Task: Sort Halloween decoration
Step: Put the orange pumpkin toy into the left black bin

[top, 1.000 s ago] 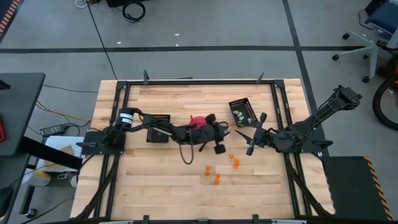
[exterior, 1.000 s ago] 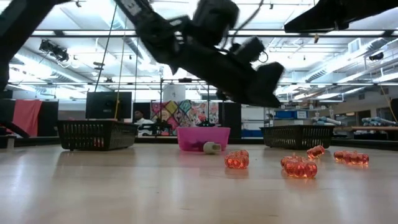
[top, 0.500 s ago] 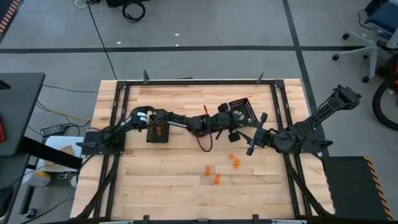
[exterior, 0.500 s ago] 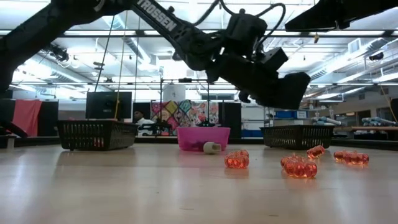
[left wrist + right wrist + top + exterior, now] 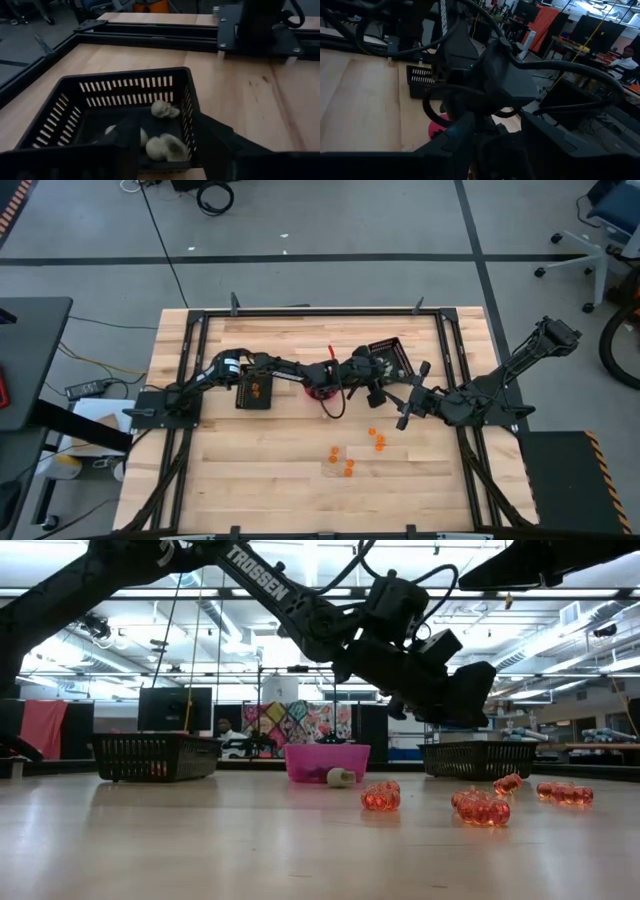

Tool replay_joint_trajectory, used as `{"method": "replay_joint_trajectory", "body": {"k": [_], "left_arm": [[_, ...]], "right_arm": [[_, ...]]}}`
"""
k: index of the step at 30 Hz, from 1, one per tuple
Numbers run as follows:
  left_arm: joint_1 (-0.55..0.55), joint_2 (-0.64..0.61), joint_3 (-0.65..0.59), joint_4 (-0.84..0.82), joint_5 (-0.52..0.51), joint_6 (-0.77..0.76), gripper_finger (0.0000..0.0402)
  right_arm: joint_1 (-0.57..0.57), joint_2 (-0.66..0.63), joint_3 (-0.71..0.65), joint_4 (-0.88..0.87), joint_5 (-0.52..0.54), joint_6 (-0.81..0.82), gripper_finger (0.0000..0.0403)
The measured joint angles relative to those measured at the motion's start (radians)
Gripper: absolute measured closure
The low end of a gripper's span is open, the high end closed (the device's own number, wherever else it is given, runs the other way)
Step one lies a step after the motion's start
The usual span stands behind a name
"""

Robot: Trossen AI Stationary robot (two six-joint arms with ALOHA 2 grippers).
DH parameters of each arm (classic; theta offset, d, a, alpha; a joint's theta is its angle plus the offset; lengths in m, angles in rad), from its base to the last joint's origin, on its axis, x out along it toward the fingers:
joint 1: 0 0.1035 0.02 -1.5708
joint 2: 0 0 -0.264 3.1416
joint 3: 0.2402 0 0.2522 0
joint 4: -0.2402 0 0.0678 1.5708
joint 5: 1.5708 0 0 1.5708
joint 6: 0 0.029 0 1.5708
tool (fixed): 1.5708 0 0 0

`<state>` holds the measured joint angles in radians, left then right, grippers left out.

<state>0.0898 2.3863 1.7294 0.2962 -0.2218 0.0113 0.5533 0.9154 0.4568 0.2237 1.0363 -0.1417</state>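
Left gripper (image 5: 377, 383) hangs over the right tray (image 5: 75, 107), fingers spread, nothing pinched; 3 whitish trinkets (image 5: 165, 109) lie inside. Right gripper (image 5: 404, 410) waits beside it, spread. Orange trinkets (image 5: 378, 441) remain on the table (image 5: 250, 480). Risk: the arms are close and could collide on retreat. Legible: "TROSSEN" on the left arm (image 5: 250, 572)

Both arms were dark, near-black, built of jointed segments. Left arm (image 5: 300, 610) carried white "TROSSEN" lettering along one link. Black cables looped along its links; red cable (image 5: 328, 358) ran near wrist. Boxy black housing sat at wrist. White cylindrical band (image 5: 232, 363) marked joint near shoulder. Right arm (image 5: 500, 385) was plain black, with blocky elbow joint. Flat black base plates were at table edges.
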Motion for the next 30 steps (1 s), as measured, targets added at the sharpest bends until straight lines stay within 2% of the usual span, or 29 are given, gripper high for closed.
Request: {"method": "replay_joint_trajectory", "body": {"k": [5, 9, 14, 16, 18, 22, 30], "left_arm": [[-0.010, -0.010, 0.000, -0.037, -0.004, 0.067, 0.0225], [-0.074, -0.046, -0.001, -0.082, -0.003, 0.197, 0.0232], [-0.161, -0.062, -0.001, -0.166, 0.000, 0.267, 0.0245], [-0.188, -0.061, -0.002, -0.186, 0.019, 0.263, 0.0246], [-0.208, -0.060, -0.002, -0.212, 0.081, 0.232, 0.0247], [-0.227, -0.048, -0.006, -0.292, 0.154, 0.131, 0.0247], [-0.228, -0.042, -0.003, -0.315, 0.186, 0.057, 0.0247]], "right_arm": [[0.020, 0.000, 0.000, 0.000, 0.022, -0.004, 0.0236], [0.065, -0.004, 0.000, 0.006, 0.068, -0.039, 0.0236], [0.117, -0.023, 0.000, 0.012, 0.124, -0.053, 0.0236], [0.128, -0.027, 0.000, 0.011, 0.129, -0.053, 0.0236], [0.134, -0.028, 0.000, 0.012, 0.129, -0.053, 0.0236], [0.140, -0.028, 0.000, 0.010, 0.126, -0.038, 0.0236], [0.140, -0.027, 0.000, 0.007, 0.116, -0.034, 0.0236]]}}
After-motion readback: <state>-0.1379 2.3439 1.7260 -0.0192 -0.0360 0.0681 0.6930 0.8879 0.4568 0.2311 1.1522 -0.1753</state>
